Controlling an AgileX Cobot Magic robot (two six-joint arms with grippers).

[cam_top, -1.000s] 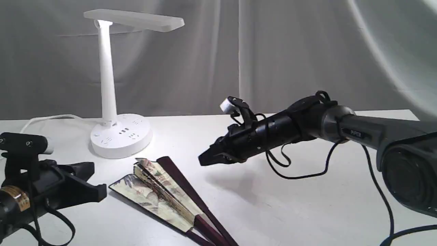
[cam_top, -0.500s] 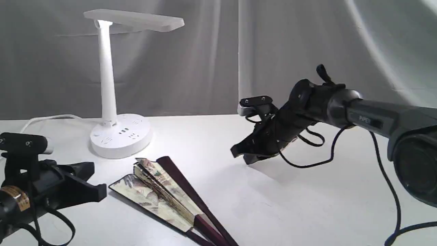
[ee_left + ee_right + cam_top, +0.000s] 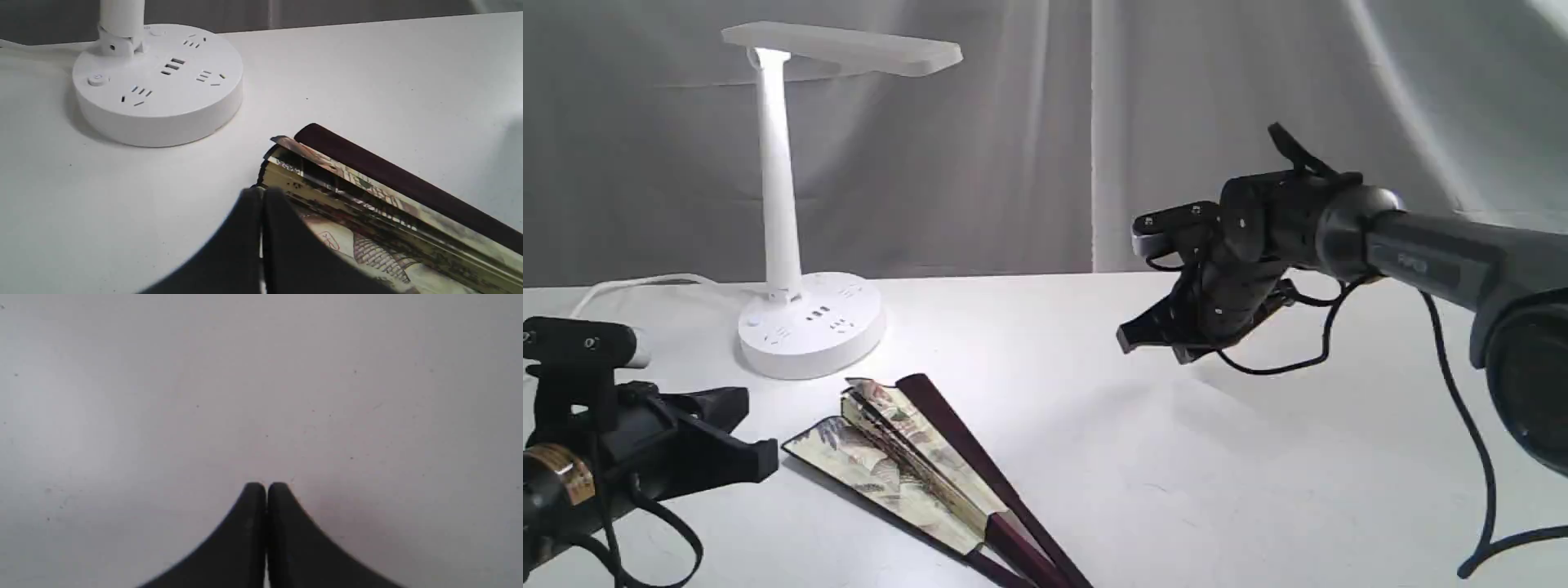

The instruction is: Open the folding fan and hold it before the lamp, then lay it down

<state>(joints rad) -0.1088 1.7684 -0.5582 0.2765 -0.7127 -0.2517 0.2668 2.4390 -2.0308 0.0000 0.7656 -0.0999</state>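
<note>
The folding fan (image 3: pixel 907 465) is lying partly spread on the white table (image 3: pixel 1258 457), just in front of the lamp (image 3: pixel 783 204) and near its round base, with the dark maroon guard lying along the leaf's far edge and the ribs running away from the lamp; the left gripper (image 3: pixel 261 194) is sitting low in front of the lamp, its fingers pressed together on nothing, tips just beside the outer edge of the fan's painted leaf, though contact cannot be told; the right gripper (image 3: pixel 1131 339) is hanging above bare table well to the right of the lamp, well apart from the fan, its jaws likewise clenched together and empty, pointing down toward the tabletop.
</note>
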